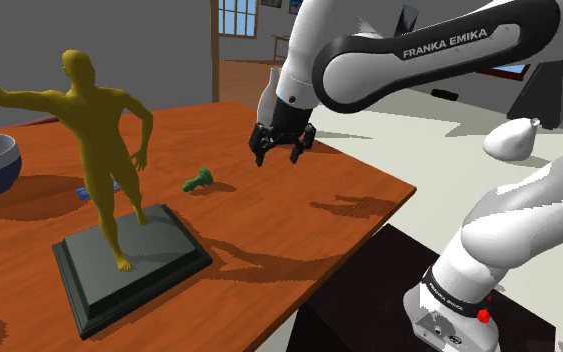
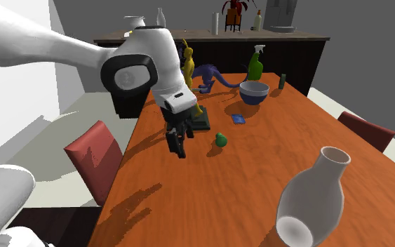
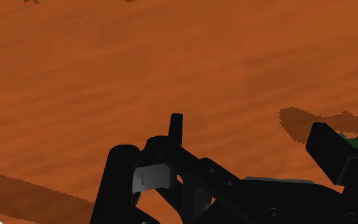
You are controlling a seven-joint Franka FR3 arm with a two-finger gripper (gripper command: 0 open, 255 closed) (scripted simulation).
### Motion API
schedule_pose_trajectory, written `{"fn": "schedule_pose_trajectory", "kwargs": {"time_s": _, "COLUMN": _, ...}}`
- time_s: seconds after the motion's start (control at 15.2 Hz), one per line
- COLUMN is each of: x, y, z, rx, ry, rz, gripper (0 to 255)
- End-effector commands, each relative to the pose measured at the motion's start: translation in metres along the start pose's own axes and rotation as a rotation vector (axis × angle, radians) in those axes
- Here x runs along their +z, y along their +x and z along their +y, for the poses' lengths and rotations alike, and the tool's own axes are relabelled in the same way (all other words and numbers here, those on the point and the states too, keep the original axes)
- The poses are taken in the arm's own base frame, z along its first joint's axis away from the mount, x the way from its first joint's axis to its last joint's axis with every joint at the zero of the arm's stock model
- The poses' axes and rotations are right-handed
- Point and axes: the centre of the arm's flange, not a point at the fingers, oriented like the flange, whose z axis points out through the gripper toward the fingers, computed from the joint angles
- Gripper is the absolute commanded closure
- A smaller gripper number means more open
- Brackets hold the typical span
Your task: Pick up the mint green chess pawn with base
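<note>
Nothing is picked up yet, as far as I can see: the green pawn [image 1: 198, 181] seems to lie on its side on the wooden table [image 1: 269, 220], between the yellow figure [image 1: 104, 130] and the gripper [image 1: 281, 150]. The gripper hangs above the table, near the pawn but apart from it, its fingers spread with nothing between them. I'd say the approach, the grasp and the lift are all left to do.

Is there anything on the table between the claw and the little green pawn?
Nothing visible does. The open claw hovers over bare table, and the green pawn lies toward the shoulder view's left of it with only wood between them. The yellow figure stands farther left, past the pawn, off that path.
</note>
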Motion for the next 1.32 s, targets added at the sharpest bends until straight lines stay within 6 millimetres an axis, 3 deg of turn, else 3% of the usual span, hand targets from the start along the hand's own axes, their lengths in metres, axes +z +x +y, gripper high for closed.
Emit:
{"fn": "schedule_pose_trajectory", "kwargs": {"time_s": 0.0, "x": 0.011, "y": 0.006, "z": -0.023, "rx": 0.037, "ry": 0.009, "rz": 0.014, "gripper": 0}}
{"fn": "schedule_pose_trajectory", "kwargs": {"time_s": 0.79, "x": 0.064, "y": 0.058, "z": -0.153, "rx": 0.242, "ry": 0.045, "rz": 0.095, "gripper": 0}}
{"fn": "schedule_pose_trajectory", "kwargs": {"time_s": 1.25, "x": 0.097, "y": 0.053, "z": -0.154, "rx": 0.246, "ry": 0.046, "rz": 0.097, "gripper": 0}}
